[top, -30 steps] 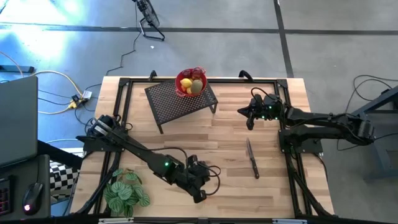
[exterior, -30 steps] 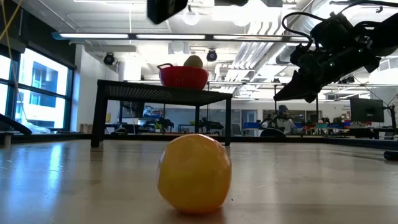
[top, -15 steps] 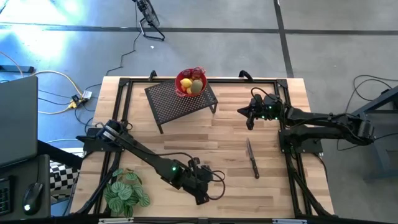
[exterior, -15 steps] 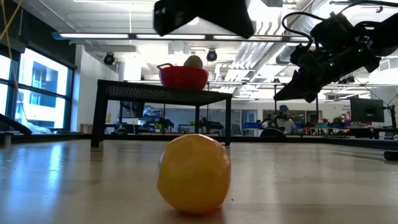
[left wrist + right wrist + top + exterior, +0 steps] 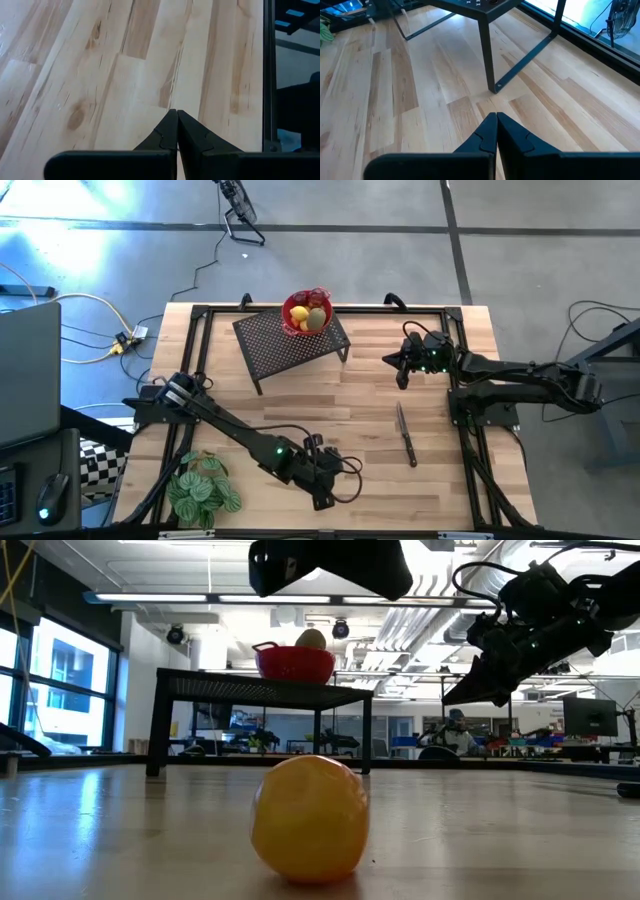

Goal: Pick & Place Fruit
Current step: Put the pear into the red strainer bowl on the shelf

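Both sets of jaws are pressed shut on nothing: the left gripper [image 5: 176,112] hangs over bare wood at the near edge of the surface [image 5: 300,395], and the right gripper [image 5: 496,116] waits near the far right side, facing a leg of the black mesh stand [image 5: 290,340]. Most of the fruit sits in the red bowl [image 5: 307,312] on top of that stand, with a yellow piece [image 5: 298,313] and a brownish-green one [image 5: 317,318] showing. One yellow fruit [image 5: 310,820] lies loose on the surface close to the low camera. The step in hand looks like the approach before a pick; nothing is gripped. The next move would call for the left jaws to open and descend around that loose fruit, if it is the target. From above, the loose fruit cannot be made out, probably hidden under the left arm, so how squarely the gripper stands over it is unclear. A knife [image 5: 405,435] and a leafy plant [image 5: 203,488] also lie on the surface
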